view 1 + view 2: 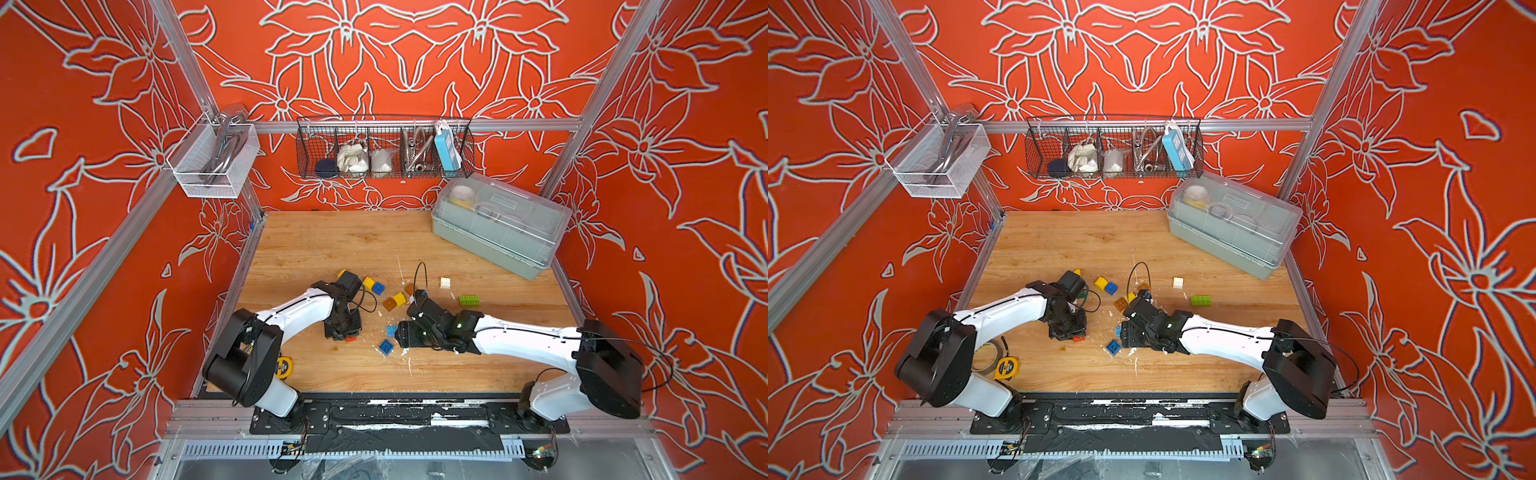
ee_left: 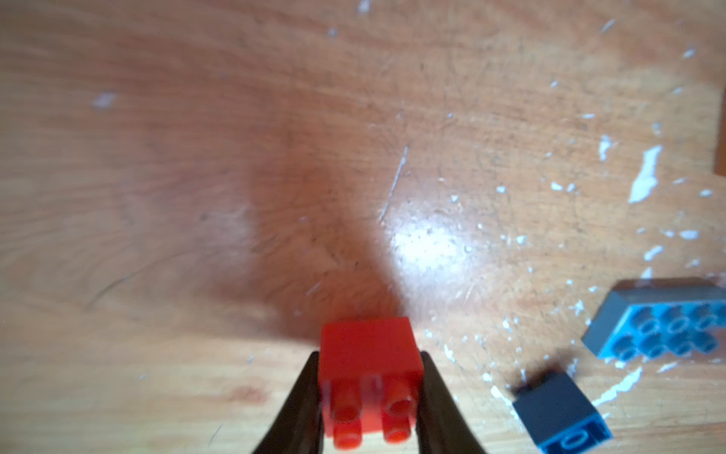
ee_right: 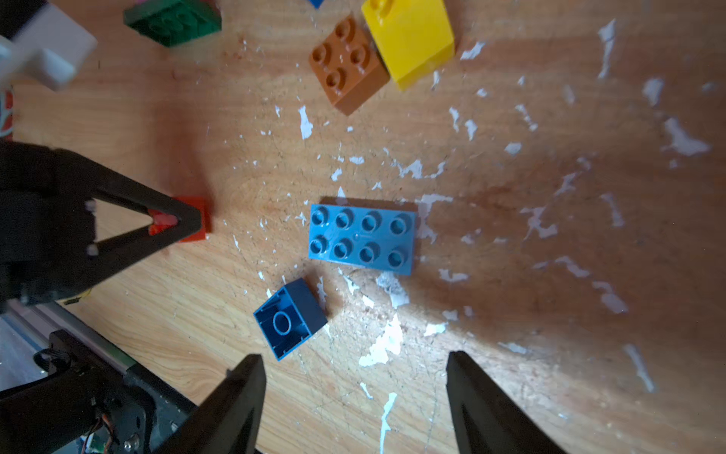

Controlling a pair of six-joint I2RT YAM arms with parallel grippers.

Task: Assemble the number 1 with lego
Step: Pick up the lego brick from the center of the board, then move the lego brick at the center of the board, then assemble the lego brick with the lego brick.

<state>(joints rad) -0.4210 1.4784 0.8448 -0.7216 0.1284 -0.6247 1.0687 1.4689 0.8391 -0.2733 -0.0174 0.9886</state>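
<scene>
My left gripper is shut on a red square lego brick, low over the table; the same red brick shows in the right wrist view and in a top view. My right gripper stands open above bare wood with nothing between its fingers. Just beyond it lie a light blue long brick, studs up, and a dark blue square brick showing its hollow underside. Farther off are a brown brick, a yellow one and a dark green one.
More bricks lie mid-table: yellow and blue, white, lime. A clear lidded box stands at the back right. A yellow tape measure sits by the left arm's base. White flecks litter the wood.
</scene>
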